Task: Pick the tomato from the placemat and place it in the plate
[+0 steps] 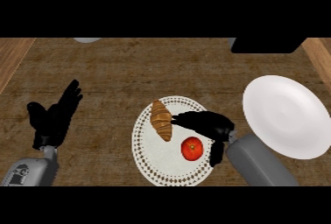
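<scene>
Down low on the left my left hand [55, 116] rests open, then comes the placemat [169, 142] with a croissant [161, 119] and the tomato [192, 148] still on it, my right hand [207, 124] open just above it, holding nothing, and the plate [286, 114] waits.

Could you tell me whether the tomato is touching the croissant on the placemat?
Apart. The head view shows a strip of bare placemat between the tomato and the croissant.
</scene>
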`<control>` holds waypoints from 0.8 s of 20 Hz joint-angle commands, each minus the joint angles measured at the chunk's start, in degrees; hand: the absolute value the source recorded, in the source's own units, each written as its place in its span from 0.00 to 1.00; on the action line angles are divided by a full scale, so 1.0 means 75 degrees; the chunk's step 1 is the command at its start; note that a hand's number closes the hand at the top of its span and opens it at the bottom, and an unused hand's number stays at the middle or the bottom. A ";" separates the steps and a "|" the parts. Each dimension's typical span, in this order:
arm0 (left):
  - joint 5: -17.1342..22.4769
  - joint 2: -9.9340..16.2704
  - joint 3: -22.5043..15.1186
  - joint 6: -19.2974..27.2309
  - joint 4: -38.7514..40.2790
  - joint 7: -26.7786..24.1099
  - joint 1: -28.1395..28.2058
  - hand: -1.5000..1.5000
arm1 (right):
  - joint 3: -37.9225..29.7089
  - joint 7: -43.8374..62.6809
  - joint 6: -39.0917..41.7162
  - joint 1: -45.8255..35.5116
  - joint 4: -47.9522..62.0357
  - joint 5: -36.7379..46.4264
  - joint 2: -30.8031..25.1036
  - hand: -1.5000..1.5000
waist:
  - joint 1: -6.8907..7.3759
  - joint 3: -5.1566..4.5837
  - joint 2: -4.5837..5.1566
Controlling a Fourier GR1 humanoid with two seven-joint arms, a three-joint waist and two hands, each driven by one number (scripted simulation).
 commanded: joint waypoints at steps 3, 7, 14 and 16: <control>-0.0157 -0.0138 0.0446 -0.0423 0.0457 -0.0186 -0.0208 0.50 | -0.0132 0.0121 0.0151 0.0254 -0.0379 0.0707 0.0225 0.00 | -0.0028 -0.0001 -0.0002; -0.0295 -0.0200 0.0435 -0.0417 -0.0397 0.0089 0.0343 0.50 | -0.0234 -0.0207 -0.0112 -0.0257 0.0756 0.1168 0.0637 0.00 | 0.0010 0.0001 0.0000; -0.0288 -0.0229 0.0658 -0.0605 0.0212 -0.0095 -0.0060 0.50 | 0.0275 -0.1182 -0.0205 -0.0099 0.0926 0.1577 0.0557 1.00 | -0.0003 0.0000 0.0008; -0.0419 -0.0380 0.0596 -0.0526 0.0395 -0.0334 -0.0091 0.50 | 0.0442 -0.0881 -0.0132 0.0222 0.0718 0.1658 0.0841 1.00 | -0.0018 -0.0001 0.0005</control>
